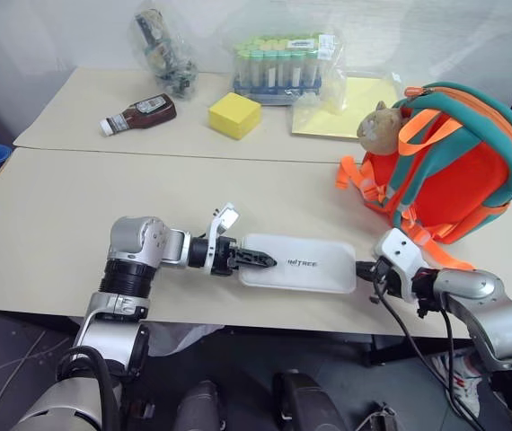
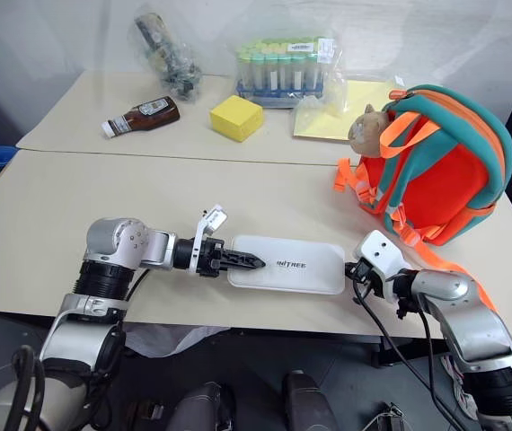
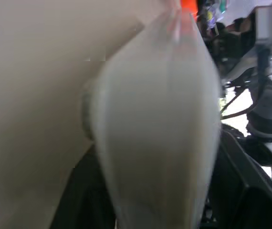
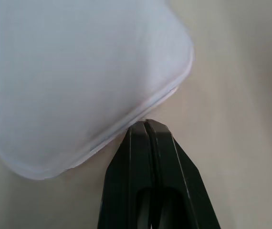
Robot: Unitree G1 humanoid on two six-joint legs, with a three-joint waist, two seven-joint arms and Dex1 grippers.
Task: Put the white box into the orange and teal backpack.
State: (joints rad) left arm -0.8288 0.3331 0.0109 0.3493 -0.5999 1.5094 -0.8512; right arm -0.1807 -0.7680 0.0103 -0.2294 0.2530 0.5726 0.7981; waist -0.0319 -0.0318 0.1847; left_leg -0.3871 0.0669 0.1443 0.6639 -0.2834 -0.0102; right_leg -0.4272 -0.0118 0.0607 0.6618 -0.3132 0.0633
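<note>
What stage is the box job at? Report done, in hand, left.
Done: nothing stowed; the white box lies flat on the table, apart from the orange and teal backpack. In hand: the left gripper is at one end of the box, the shut right gripper against the other. Left: lifting it into the backpack.

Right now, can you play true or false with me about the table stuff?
1. The flat white plastic box lies on the table near the front edge. True.
2. The white box is already inside the orange and teal backpack. False: it lies on the table, outside the backpack.
3. The right pincer has its two black fingers pressed together at the box's edge. True.
4. The yellow cube block sits on top of the white box. False: it stands far back on the table, near the brown sauce bottle.
5. The backpack stands upright. True.
</note>
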